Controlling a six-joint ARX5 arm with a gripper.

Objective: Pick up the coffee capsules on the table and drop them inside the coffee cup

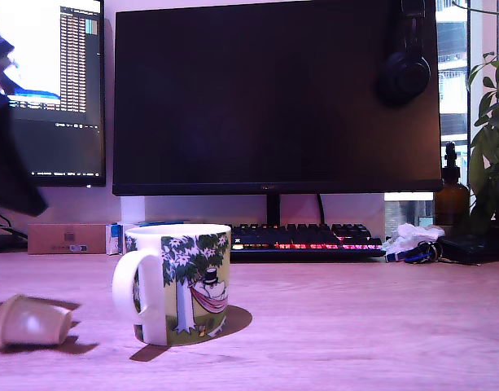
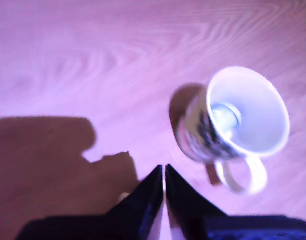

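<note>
Two capsules showing: one lying on the table (image 1: 355, 326) at (image 1: 29, 322), one sitting inside the cup (image 2: 225, 116) | one cup (image 1: 180, 281) standing | gripper (image 2: 164, 172) hanging above, jaws nearly touching, gripping nothing.

Wooden table (image 1: 371, 326): mug (image 1: 182, 283), tipped capsule (image 1: 29, 322), keyboard (image 1: 306, 239), box (image 1: 66, 238).

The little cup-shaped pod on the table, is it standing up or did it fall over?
Fallen over. The coffee capsule lies on its side on the table, to the exterior view's left of the mug.
</note>
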